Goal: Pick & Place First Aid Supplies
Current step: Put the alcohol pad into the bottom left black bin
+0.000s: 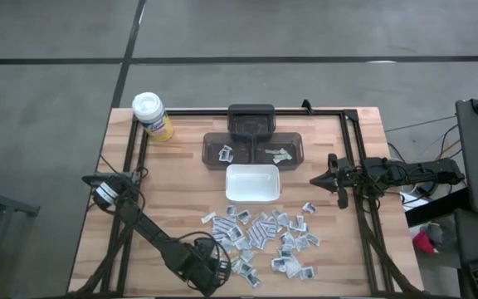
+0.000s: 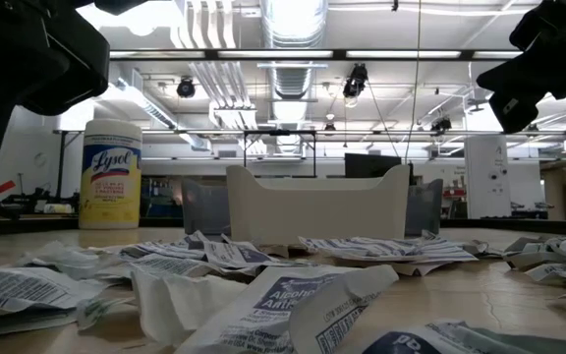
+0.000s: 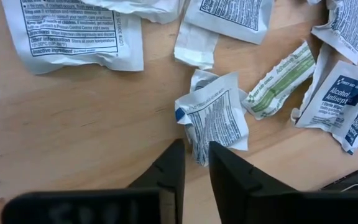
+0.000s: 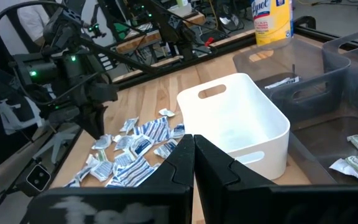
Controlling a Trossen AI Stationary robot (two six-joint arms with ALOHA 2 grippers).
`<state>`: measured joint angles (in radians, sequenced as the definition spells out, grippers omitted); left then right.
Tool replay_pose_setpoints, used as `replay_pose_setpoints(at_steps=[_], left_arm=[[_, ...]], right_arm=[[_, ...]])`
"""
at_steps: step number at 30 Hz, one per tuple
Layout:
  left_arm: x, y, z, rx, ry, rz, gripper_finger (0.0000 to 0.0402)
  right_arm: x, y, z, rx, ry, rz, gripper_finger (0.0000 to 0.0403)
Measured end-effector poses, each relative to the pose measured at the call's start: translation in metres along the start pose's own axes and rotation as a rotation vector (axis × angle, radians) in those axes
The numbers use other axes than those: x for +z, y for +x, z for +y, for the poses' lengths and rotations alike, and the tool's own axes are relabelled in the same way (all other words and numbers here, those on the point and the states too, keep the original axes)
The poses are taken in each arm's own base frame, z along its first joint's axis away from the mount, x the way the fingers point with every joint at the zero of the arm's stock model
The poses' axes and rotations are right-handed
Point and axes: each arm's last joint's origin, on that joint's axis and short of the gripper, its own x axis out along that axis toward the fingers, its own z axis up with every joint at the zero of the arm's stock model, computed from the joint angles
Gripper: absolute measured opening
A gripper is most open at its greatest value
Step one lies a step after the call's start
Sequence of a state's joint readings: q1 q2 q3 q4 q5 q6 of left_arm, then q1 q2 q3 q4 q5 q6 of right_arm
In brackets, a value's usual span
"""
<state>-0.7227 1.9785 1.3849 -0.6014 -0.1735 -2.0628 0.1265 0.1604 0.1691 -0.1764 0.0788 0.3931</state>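
Note:
Several small white and grey packets (image 1: 264, 237) lie scattered on the wooden table, near its front edge. My left gripper (image 1: 225, 267) points steeply down over the pile's near left end. It is open by a narrow gap (image 3: 196, 155). A crumpled white packet with blue print (image 3: 213, 118) lies flat on the wood, its near corner just ahead of the fingertips. My right gripper (image 1: 315, 180) waits at the table's right side, shut (image 4: 194, 149) and holding nothing.
A white tray (image 1: 252, 183) stands just beyond the pile. Behind it is a dark grey bin (image 1: 256, 149) with a few packets inside. A yellow canister with a white lid (image 1: 152, 116) stands at the far left. A greenish packet (image 3: 278, 81) lies by the crumpled one.

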Motion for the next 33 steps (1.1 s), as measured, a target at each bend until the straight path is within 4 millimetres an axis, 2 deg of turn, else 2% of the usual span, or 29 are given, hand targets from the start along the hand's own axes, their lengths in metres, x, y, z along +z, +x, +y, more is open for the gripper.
replay_pose_setpoints(at_steps=[12,20,33], left_arm=[[-0.0002,0.0005,-0.0009,-0.008,-0.002,0.004,0.0061],[0.0004,0.0007,-0.0010,-0.007,-0.006,0.003,0.0026],[0.0015,0.0028,0.0016,0.002,-0.010,-0.003,0.0007]], right_arm=[[0.0000,0.0000,0.0000,0.000,0.019,0.000,0.0008],[0.0000,0.0000,0.0000,0.000,0.020,0.000,0.0008],[0.0000,0.0000,0.0000,0.000,0.053,0.000,0.0008]])
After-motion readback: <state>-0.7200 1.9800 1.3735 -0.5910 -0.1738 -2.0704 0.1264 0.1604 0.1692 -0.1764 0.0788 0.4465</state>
